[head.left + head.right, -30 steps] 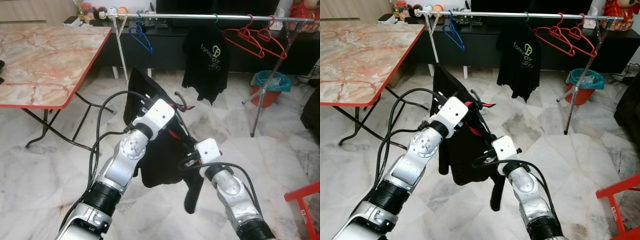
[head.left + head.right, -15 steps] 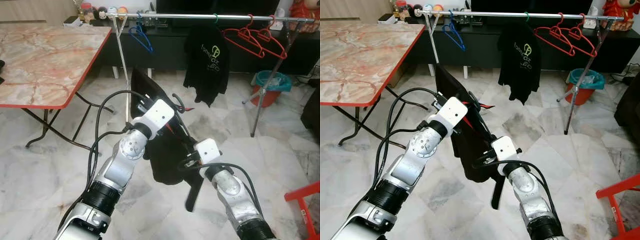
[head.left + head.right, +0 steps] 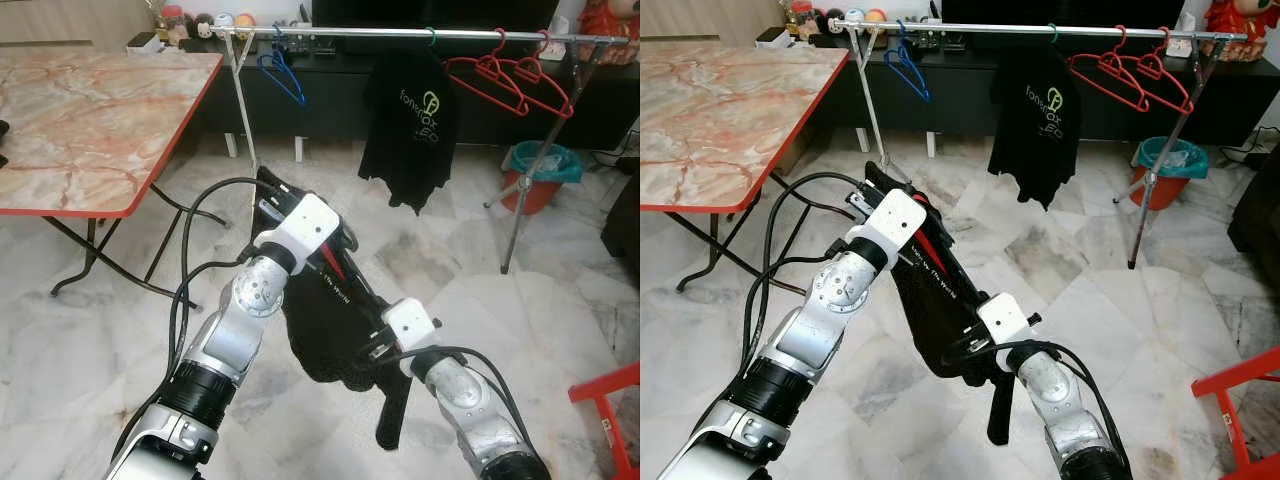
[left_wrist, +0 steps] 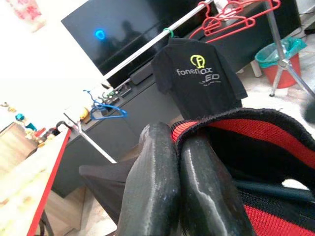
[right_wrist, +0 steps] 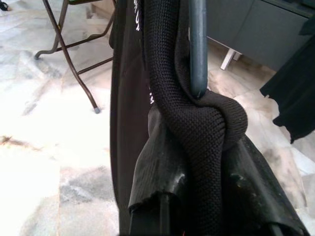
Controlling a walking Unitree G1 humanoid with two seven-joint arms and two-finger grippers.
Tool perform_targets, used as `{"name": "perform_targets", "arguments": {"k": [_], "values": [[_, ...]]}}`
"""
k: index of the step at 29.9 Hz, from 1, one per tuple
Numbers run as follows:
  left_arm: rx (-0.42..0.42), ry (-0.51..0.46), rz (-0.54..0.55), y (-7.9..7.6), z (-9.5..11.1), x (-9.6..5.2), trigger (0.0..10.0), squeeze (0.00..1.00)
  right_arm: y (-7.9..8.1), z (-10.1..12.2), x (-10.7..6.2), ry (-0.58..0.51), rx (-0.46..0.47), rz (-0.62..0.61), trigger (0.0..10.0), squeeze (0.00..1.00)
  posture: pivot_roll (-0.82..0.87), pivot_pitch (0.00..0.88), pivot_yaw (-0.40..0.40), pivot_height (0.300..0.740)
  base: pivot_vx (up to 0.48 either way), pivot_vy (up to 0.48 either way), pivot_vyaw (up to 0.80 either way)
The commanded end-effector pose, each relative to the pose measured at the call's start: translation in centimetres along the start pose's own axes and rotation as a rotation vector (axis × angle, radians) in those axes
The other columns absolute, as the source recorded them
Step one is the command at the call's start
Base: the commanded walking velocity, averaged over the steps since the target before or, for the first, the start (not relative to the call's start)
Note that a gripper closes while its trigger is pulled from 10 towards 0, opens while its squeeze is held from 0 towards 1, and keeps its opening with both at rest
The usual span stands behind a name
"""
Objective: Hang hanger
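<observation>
Closest to me, my right gripper (image 3: 975, 372) is clamped on the lower end of the black garment (image 3: 325, 335). The right wrist cam makes that clear: its fingers (image 5: 256, 196) pinch a thick knitted hem, with a dark hanger bar (image 5: 198, 46) running along the fold, which the head cams can't really show.

A bit farther and to the left, my left gripper (image 4: 179, 189) is closed on the upper end. The left wrist cam shows both fingers (image 4: 152, 182) pressed together against the collar edge, and a red lining inside the garment. From the head cams you just get a red sliver near the wrist.

So the garment with its hanger is stretched on a slant between my two grippers, up off the marble floor (image 3: 90, 340), with a loose bulge sagging in the middle and a strip dangling below my right wrist. White lettering runs along it, small but partly readable.

Far side: the clothes rail (image 3: 400, 34) crosses the room, carrying a blue hanger (image 3: 280, 72) on the left, a black printed T-shirt (image 3: 415, 120) in the middle and red hangers (image 3: 510, 75) on the right. The marble-top table (image 3: 90, 120) is off left, a red bin with a teal liner (image 3: 540, 170) far right.
</observation>
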State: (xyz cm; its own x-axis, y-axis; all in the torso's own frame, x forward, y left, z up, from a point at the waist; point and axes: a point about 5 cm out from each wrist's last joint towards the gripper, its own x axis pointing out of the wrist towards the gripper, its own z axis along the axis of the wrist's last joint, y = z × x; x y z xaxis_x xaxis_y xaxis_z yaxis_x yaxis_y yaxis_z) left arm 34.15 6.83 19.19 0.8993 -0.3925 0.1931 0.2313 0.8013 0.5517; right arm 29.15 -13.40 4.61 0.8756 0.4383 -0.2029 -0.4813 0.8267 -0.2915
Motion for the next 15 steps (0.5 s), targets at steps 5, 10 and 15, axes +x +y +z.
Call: {"name": "perform_targets", "arguments": {"k": [5,10,15], "values": [[0.023,0.031,0.113,2.2,-0.2,0.3,0.0,0.00,0.5,-1.5,-1.1,0.050,-0.011,0.020,0.0,0.00,0.05,0.046,0.029,0.740,0.000,0.000,0.00],[0.070,0.193,0.156,3.4,-2.9,-0.2,0.0,0.00,0.6,-1.4,-1.6,0.026,-0.012,0.025,0.0,0.00,0.04,0.050,0.033,0.740,0.000,0.000,0.00],[0.087,0.324,0.199,5.0,-5.8,-1.4,0.0,0.00,0.5,-0.8,-1.9,-0.009,-0.018,0.039,0.0,0.00,0.04,0.054,0.037,0.740,0.000,0.000,0.00]]}}
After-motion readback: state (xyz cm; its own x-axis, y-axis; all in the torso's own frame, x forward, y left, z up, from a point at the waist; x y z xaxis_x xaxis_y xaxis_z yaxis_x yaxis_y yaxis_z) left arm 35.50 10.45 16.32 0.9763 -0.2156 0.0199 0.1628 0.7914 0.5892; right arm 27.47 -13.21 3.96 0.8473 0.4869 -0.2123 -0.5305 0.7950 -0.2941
